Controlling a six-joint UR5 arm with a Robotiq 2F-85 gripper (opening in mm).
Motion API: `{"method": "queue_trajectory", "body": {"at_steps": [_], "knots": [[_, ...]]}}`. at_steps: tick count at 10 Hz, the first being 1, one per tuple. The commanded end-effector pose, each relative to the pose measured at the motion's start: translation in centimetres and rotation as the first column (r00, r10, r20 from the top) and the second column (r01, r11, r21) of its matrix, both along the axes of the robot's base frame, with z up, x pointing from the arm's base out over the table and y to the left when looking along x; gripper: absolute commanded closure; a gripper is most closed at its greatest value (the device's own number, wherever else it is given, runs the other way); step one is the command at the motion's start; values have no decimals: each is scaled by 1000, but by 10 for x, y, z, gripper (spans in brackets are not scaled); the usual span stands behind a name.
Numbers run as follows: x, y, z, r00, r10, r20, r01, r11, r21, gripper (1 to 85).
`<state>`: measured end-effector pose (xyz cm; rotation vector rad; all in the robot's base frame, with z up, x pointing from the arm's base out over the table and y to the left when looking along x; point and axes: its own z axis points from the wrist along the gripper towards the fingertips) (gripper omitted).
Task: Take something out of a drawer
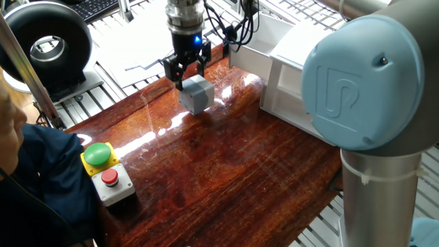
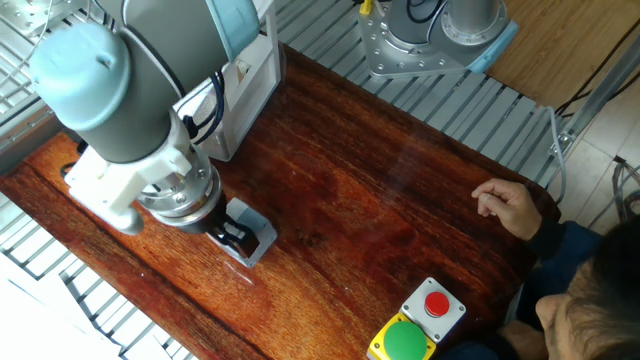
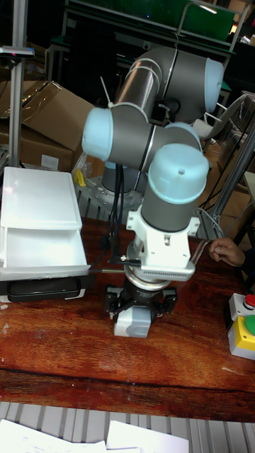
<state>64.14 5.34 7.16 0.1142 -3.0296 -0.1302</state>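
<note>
The something, a pale grey cube (image 1: 197,96), sits between the fingers of my gripper (image 1: 186,74), which is shut on it at the table's far side. In the tall fixed view the cube (image 3: 133,324) hangs under the gripper (image 3: 140,310) with its base near the wooden tabletop (image 3: 64,354); whether it touches is unclear. The other fixed view shows the cube (image 2: 258,240) beside the black fingers (image 2: 232,236). The drawer (image 3: 41,253), the upper white tray, stands pulled open from the cabinet (image 3: 39,202), left of the cube in the tall view, and looks empty.
A grey button box (image 1: 106,171) with green and red buttons sits at the near left edge. A person's hand (image 2: 505,205) rests on the table edge. A black round device (image 1: 48,44) stands beyond the table. The lower drawer (image 3: 42,289) is closed.
</note>
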Motion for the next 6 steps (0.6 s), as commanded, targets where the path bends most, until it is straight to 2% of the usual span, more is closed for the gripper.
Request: {"method": "queue_trajectory", "body": {"at_steps": [1, 2, 3, 4, 5, 6], "knots": [[4, -7, -13, 1000, -2, 20, 2, 1000, -10, 847], [11, -14, -19, 999, 9, 46, -7, 999, -37, 847], [13, -16, -23, 998, 13, 56, -11, 999, -40, 837], [10, -16, -23, 999, 10, 47, -8, 999, -36, 740], [7, -16, -20, 999, 14, 36, -12, 999, -37, 577], [6, -11, -17, 999, 32, 29, -31, 999, -18, 383]]}}
